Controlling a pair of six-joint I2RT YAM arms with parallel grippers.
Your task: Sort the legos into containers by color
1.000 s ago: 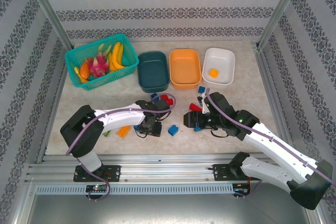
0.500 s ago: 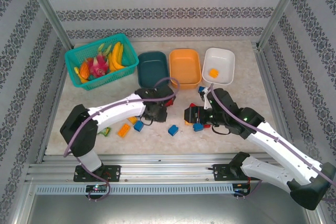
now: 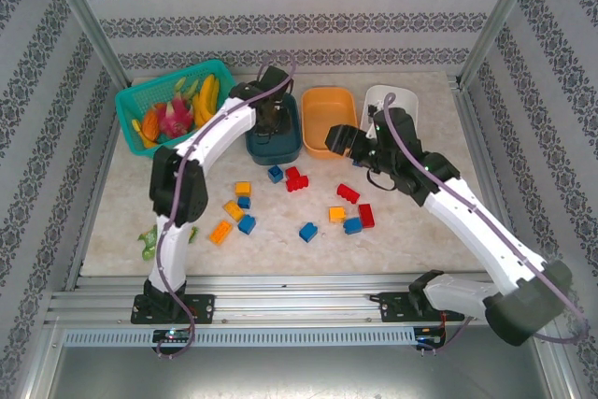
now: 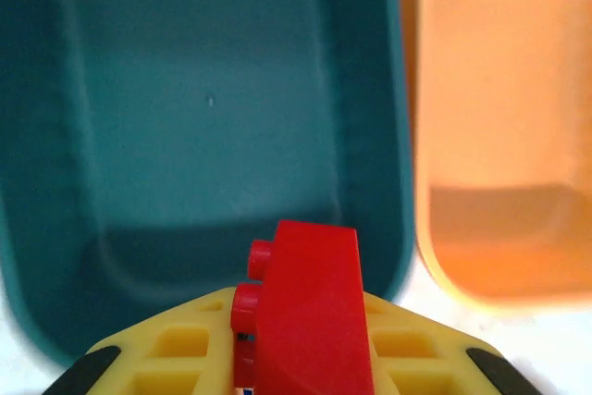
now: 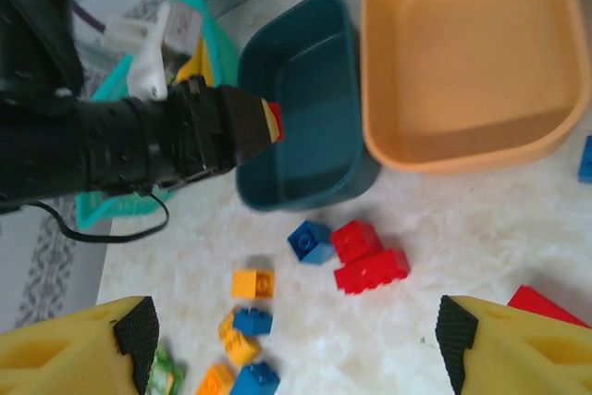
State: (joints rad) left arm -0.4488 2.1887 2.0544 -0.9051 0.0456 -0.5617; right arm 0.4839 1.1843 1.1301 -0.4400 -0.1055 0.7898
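Left claw (image 4: 301, 363) pinches a red lego (image 4: 310, 298) over the dark teal tub (image 4: 199, 90); releasing it probably comes next. Right claw (image 5: 298, 344), nearby, gapes empty.

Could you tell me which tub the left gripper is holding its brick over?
The dark teal tub, leftmost of the three; the red brick hangs above it.

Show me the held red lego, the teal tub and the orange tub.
red lego (image 4: 310, 312), left wrist view, its broad side face.
dark teal tub (image 4: 203, 117), left wrist view, bare floor.
orange tub (image 5: 462, 53), right wrist view, bare floor.
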